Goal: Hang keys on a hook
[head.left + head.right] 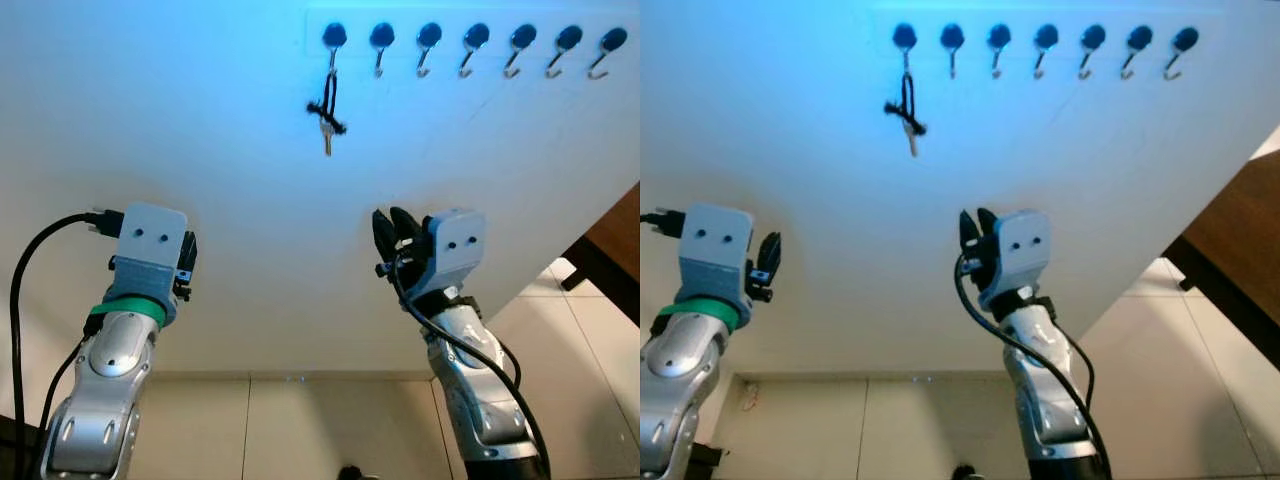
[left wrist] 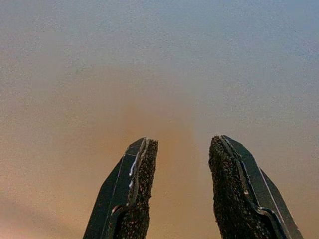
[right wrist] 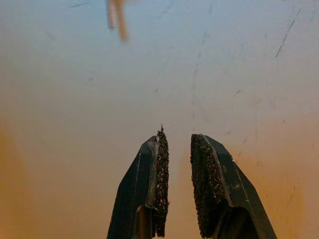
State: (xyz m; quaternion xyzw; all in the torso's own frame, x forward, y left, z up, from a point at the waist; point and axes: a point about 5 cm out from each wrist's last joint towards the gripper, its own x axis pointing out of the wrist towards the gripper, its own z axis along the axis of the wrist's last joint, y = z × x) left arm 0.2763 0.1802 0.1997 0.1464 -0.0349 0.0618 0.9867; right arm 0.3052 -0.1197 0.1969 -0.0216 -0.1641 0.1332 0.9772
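Keys (image 1: 328,118) hang from leftmost hook (image 1: 334,40), key details blurred

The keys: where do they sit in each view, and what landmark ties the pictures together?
Left eye view: keys hang from the leftmost hook, upper centre.
Right eye view: same hook, upper left of centre.
Left wrist view: bare wall.
Right wrist view: a blurred strip at the top edge, possibly the keys.
Shared landmark: the row of hooks.
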